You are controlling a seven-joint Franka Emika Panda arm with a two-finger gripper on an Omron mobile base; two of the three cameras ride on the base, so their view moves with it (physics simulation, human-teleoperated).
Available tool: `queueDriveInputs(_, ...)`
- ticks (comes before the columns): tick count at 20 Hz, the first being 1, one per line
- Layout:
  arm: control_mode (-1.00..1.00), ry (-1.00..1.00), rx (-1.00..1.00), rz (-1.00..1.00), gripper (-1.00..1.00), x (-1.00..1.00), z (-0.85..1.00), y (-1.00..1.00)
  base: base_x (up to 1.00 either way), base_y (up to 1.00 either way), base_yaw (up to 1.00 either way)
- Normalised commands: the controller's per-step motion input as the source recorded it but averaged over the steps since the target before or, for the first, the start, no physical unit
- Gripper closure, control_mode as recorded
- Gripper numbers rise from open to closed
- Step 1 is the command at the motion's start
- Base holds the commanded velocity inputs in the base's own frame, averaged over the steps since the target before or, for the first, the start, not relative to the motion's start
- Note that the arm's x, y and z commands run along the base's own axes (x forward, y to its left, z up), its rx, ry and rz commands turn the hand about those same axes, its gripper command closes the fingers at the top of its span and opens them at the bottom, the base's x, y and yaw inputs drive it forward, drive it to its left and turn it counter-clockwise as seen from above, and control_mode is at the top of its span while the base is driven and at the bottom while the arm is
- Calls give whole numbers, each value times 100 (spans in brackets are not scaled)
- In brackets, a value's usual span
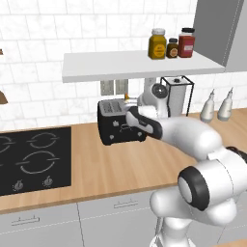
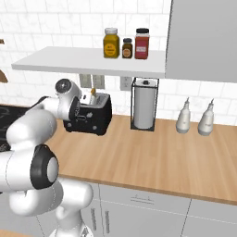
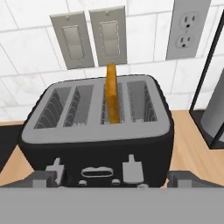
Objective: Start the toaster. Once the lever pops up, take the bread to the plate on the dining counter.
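No readable writing on jars or toaster. Boxy glossy black toaster (image 3: 98,131) on wood counter (image 1: 125,164) against white tile wall, thin orange-brown bread slice (image 3: 112,94) upright in third slot. Two-finger gripper (image 3: 113,178) jaws wide apart, empty, near toaster front. Paper-towel holder (image 2: 144,104) beside toaster; black stove (image 1: 31,159) on other side.

toaster (image 3: 98,144): glossy black body, grey top with silver-rimmed slots
bread (image 3: 112,94): golden-orange, darker brown edge
counter (image 1: 125,161) under toaster: light wood grain
wall tiles (image 3: 26,48) behind toaster: white, faint grey marbling
jars (image 1: 172,44) on shelf above toaster: yellow, dark brown, red
stove (image 1: 31,159) left of toaster: black, grey ring markings
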Motion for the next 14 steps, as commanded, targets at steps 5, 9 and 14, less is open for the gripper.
queueDriveInputs(5,-100,-4,0,0,-100,26,-11,0,0,0,0)
queueDriveInputs(9,-100,0,0,0,-100,24,0,0,0,0,0)
queueDriveInputs(14,-100,0,0,0,-100,25,0,0,0,0,0)
